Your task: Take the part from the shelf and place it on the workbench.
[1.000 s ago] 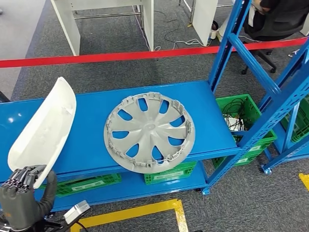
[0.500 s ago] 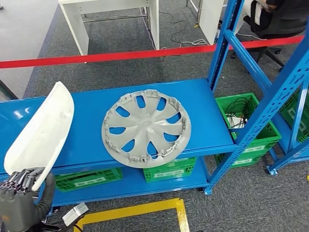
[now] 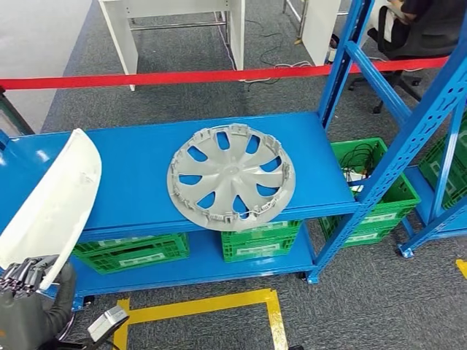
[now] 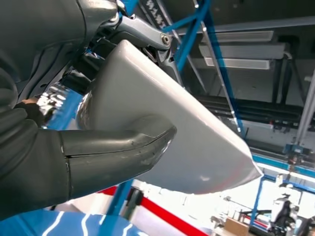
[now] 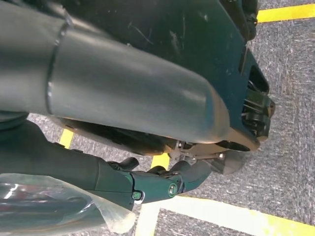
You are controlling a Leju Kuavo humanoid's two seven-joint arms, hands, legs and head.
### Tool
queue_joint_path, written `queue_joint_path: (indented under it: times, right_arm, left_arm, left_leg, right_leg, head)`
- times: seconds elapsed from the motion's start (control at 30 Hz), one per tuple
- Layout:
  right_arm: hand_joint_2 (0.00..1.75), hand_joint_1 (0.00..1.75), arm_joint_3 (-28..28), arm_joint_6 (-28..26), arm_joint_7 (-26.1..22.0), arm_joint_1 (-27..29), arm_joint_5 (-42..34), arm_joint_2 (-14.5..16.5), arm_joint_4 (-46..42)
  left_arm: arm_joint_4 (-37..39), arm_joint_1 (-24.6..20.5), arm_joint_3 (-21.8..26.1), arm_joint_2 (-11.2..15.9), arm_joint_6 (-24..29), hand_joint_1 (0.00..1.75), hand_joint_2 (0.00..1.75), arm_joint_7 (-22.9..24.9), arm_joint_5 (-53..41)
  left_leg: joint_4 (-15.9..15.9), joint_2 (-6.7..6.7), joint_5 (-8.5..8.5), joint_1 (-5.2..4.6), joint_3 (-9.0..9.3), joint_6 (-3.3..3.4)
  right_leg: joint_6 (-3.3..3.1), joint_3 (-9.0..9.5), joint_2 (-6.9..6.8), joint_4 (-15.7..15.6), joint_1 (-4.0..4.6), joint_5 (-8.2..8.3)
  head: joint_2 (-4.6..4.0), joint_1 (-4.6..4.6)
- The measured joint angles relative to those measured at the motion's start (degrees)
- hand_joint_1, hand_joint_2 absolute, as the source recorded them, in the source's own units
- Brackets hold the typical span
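Grey carpet [image 3: 352, 306] covers the room's floor, crossed by a red barrier tape [image 3: 165, 77] behind the rack and by yellow floor tape [image 3: 203, 300] in front of it, with white table legs [image 3: 124, 36] standing beyond the red tape. On that carpet stands a blue metal shelf rack [image 3: 138, 168] with slanted blue uprights at its right end, and its broad upper board carries a round silver plastic wheel cover [image 3: 231, 177] with curved spokes, lying flat and well apart from the robot's fingers. Green plastic crates [image 3: 259, 240] sit on the lower board beneath it, and another green crate holding dark cables [image 3: 357, 164] stands past the right upright. The left hand [image 3: 30, 306], dark grey, grips the lower edge of the white curved plastic shell part [image 3: 55, 200], which rises from the fingers up over the left end of the shelf board, held clear of it. In the left wrist view the thick grey thumb [image 4: 122, 147] presses across the pale smooth face of the part, with the darker fingers [image 4: 144, 29] clamped behind its far side. The right hand [image 5: 156, 184] hangs over the carpet and yellow tape, its dark fingers curled inward, though whether they are fully closed I cannot tell.
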Motion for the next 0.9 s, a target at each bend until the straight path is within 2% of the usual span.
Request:
queue_joint_path:
  times: [0.03,0.1,0.13,0.17,0.2,0.23,0.27,0.3,0.33,0.37,0.4,0.47,0.5,0.53,0.6,0.63,0.67,0.7,0.73,0.77,0.83,0.87,0.9]
  right_arm:
    - [0.00,0.00,0.00,0.03,0.01,-0.01,0.03,0.00,0.00]
    - [0.00,0.00,0.01,0.05,0.02,-0.04,0.08,0.00,0.00]
    - [0.00,0.00,0.02,0.05,0.02,-0.04,0.09,0.00,0.00]
    - [0.00,0.00,0.02,0.05,0.02,-0.05,0.09,0.00,0.00]
    - [0.00,0.00,0.02,0.05,0.02,-0.05,0.09,0.00,0.00]
    - [0.00,0.00,0.02,0.06,0.02,-0.06,0.09,0.00,0.00]
    - [0.00,0.00,0.02,0.06,0.02,-0.11,0.09,0.00,0.00]
    - [0.00,0.00,0.02,0.06,0.02,-0.19,0.09,0.00,-0.01]
    - [0.00,0.00,0.02,0.06,0.02,-0.29,0.09,0.00,-0.01]
    - [0.00,0.00,0.02,0.05,0.01,-0.36,0.09,0.00,-0.02]
    - [0.00,0.00,0.02,0.05,0.02,-0.38,0.09,0.00,-0.02]
    - [0.00,0.00,0.02,0.06,0.07,-0.27,0.09,0.10,-0.02]
    - [0.00,0.00,0.02,0.07,0.10,-0.23,0.09,0.16,-0.01]
    - [0.00,0.00,0.02,0.07,0.13,-0.21,0.09,0.24,-0.01]
    - [0.00,0.00,0.02,0.08,0.15,-0.22,0.09,0.31,-0.01]
    - [0.00,0.00,0.02,0.07,0.16,-0.22,0.09,0.33,-0.01]
    - [0.00,0.00,0.02,0.07,0.16,-0.22,0.09,0.33,-0.01]
    - [0.00,0.00,0.02,0.06,0.16,-0.23,0.09,0.33,-0.01]
    - [0.00,0.00,0.02,0.06,0.15,-0.24,0.09,0.35,-0.01]
    - [0.00,0.00,0.02,0.06,0.13,-0.25,0.10,0.37,-0.02]
    - [0.00,0.00,0.02,0.06,0.07,-0.28,0.11,0.41,-0.02]
    - [0.00,0.00,0.02,0.05,0.04,-0.29,0.11,0.42,-0.02]
    - [0.00,0.00,0.02,0.05,0.02,-0.29,0.11,0.42,-0.02]
  left_arm:
    - [-0.01,0.01,-0.02,0.08,-0.01,1.75,1.75,0.20,-0.14]
    - [-0.01,0.05,-0.03,0.22,-0.02,1.75,1.75,0.37,-0.27]
    - [-0.01,0.07,-0.03,0.28,-0.02,1.75,1.75,0.39,-0.34]
    - [-0.01,0.09,-0.03,0.35,-0.02,1.75,1.75,0.40,-0.40]
    - [-0.01,0.11,-0.03,0.42,-0.02,1.75,1.75,0.40,-0.45]
    - [-0.01,0.13,-0.03,0.49,-0.02,1.75,1.75,0.40,-0.49]
    - [-0.01,0.13,-0.03,0.55,-0.02,1.75,1.75,0.40,-0.50]
    - [-0.02,0.13,-0.03,0.61,-0.02,1.75,1.75,0.40,-0.50]
    - [-0.03,0.14,-0.03,0.67,-0.02,1.75,1.75,0.41,-0.50]
    - [-0.07,0.15,-0.04,0.71,-0.02,1.75,1.75,0.42,-0.51]
    - [-0.10,0.15,-0.05,0.73,-0.02,1.75,1.75,0.42,-0.51]
    - [-0.18,0.21,-0.07,0.78,-0.02,1.75,1.75,0.42,-0.52]
    - [-0.21,0.27,-0.06,0.80,-0.02,1.75,1.75,0.42,-0.52]
    - [-0.23,0.32,-0.05,0.83,-0.02,1.75,1.75,0.42,-0.52]
    - [-0.25,0.37,-0.05,0.90,-0.02,1.75,1.75,0.42,-0.52]
    - [-0.25,0.37,-0.05,0.94,-0.03,1.75,1.75,0.42,-0.52]
    - [-0.25,0.37,-0.05,1.00,-0.03,1.75,1.75,0.42,-0.52]
    - [-0.25,0.37,-0.05,1.06,-0.04,1.75,1.75,0.43,-0.51]
    - [-0.26,0.36,-0.05,1.13,-0.04,1.75,1.75,0.48,-0.51]
    - [-0.26,0.36,-0.05,1.21,-0.04,1.75,1.75,0.58,-0.50]
    - [-0.30,0.34,-0.06,1.30,-0.04,1.75,1.75,0.92,-0.49]
    - [-0.32,0.35,-0.06,1.33,-0.03,1.75,1.75,1.09,-0.49]
    - [-0.36,0.38,-0.06,1.36,-0.03,1.75,1.75,1.23,-0.48]
  left_leg:
    - [-0.14,0.12,0.65,0.08,-0.59,0.44]
    - [-0.06,0.21,1.82,-0.11,-2.12,0.95]
    - [0.00,0.22,2.45,-0.25,-2.97,1.02]
    - [0.07,0.22,3.06,-0.38,-3.82,1.06]
    - [0.18,0.22,3.64,-0.49,-4.65,1.03]
    - [0.31,0.21,4.13,-0.57,-5.40,0.96]
    - [0.51,0.20,4.55,-0.61,-6.02,0.84]
    - [0.77,0.19,4.92,-0.71,-6.60,0.64]
    - [1.00,0.20,5.31,-0.77,-7.05,0.39]
    - [1.17,0.22,5.74,-0.79,-7.41,0.11]
    - [1.23,0.23,6.16,-0.79,-7.66,-0.21]
    - [1.42,0.16,6.47,-0.69,-8.11,-0.85]
    - [2.28,0.11,5.24,-0.59,-8.52,-1.20]
    - [4.16,0.07,2.99,-0.45,-9.12,-1.59]
    - [10.57,0.08,-3.05,0.04,-10.42,-2.37]
    - [13.93,0.09,-4.98,0.27,-10.76,-2.70]
    - [16.16,0.10,-5.51,0.50,-10.58,-2.97]
    - [16.61,0.12,-4.74,0.73,-9.65,-3.17]
    - [15.01,0.13,-3.17,0.94,-7.84,-3.31]
    - [11.51,0.14,-1.54,1.11,-5.18,-3.38]
    - [3.50,0.08,-0.74,1.10,-0.07,-3.18]
    - [0.93,0.03,-1.05,0.99,1.22,-2.93]
    - [-0.13,-0.01,-1.44,0.81,1.49,-2.57]
  right_leg:
    - [0.15,-0.84,0.18,2.09,0.01,-2.26]
    - [0.30,-3.01,0.41,9.04,0.08,-7.65]
    - [0.33,-3.65,0.45,12.38,0.11,-9.09]
    - [0.33,-3.60,0.46,14.40,0.15,-9.26]
    - [0.23,-2.55,0.47,14.44,0.19,-8.23]
    - [0.04,-0.44,0.47,12.36,0.25,-6.54]
    - [-0.24,2.54,0.50,8.53,0.35,-5.14]
    - [-0.52,5.86,0.54,3.96,0.49,-4.58]
    - [-0.74,8.44,0.58,0.03,0.62,-4.73]
    - [-0.92,9.91,0.64,-2.65,0.76,-5.22]
    - [-1.07,10.34,0.65,-3.89,0.88,-5.60]
    - [-1.71,9.36,0.47,-4.27,0.80,-5.00]
    - [-2.18,8.87,0.30,-4.36,0.69,-4.44]
    - [-2.58,8.26,0.11,-4.47,0.54,-3.79]
    - [-2.96,7.00,-0.17,-4.43,0.49,-2.63]
    - [-2.92,6.43,-0.28,-4.35,0.49,-2.07]
    - [-2.84,5.79,-0.37,-4.18,0.49,-1.50]
    - [-2.71,5.05,-0.44,-3.93,0.47,-0.95]
    - [-2.53,4.23,-0.47,-3.57,0.43,-0.47]
    - [-2.29,3.40,-0.48,-3.17,0.38,-0.06]
    - [-1.68,2.07,-0.45,-2.46,0.43,0.66]
    - [-1.30,1.62,-0.44,-2.28,0.47,1.11]
    - [-0.89,1.28,-0.45,-2.27,0.48,1.63]
  head:
    - [0.00,0.16]
    - [0.00,0.50]
    - [0.00,0.60]
    - [0.00,0.62]
    - [0.00,0.65]
    - [0.00,0.65]
    - [0.00,0.67]
    - [0.00,0.73]
    - [0.00,0.78]
    - [0.01,0.85]
    - [0.01,0.89]
    - [0.02,0.92]
    - [0.01,0.83]
    - [0.01,0.70]
    - [0.00,0.40]
    - [0.00,0.35]
    - [0.00,0.35]
    - [0.00,0.34]
    - [0.00,0.33]
    - [0.00,0.31]
    - [0.00,0.27]
    - [0.00,0.26]
    - [0.00,0.26]
